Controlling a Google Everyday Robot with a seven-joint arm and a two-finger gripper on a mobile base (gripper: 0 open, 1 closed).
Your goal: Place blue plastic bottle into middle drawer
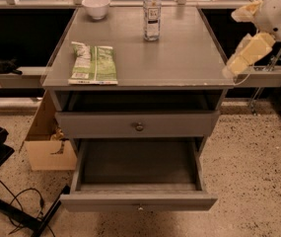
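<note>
At far right, gripper (245, 43), blue plastic bottle (152, 15) upright near bowl (96, 6), snack bag (93, 63)

One camera looks down from the cabinet's (179, 58) front, fairly near, claw (231, 43) at upper right.

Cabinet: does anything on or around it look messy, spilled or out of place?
Nothing spilled. The blue plastic bottle stands upright; the middle drawer hangs pulled out. Only a cardboard box sits askew on the floor left of the cabinet. The gripper hovers off its right edge.

Dim warm light, shadow under tabletop (179, 58), pale claw (234, 43) at its right
</note>
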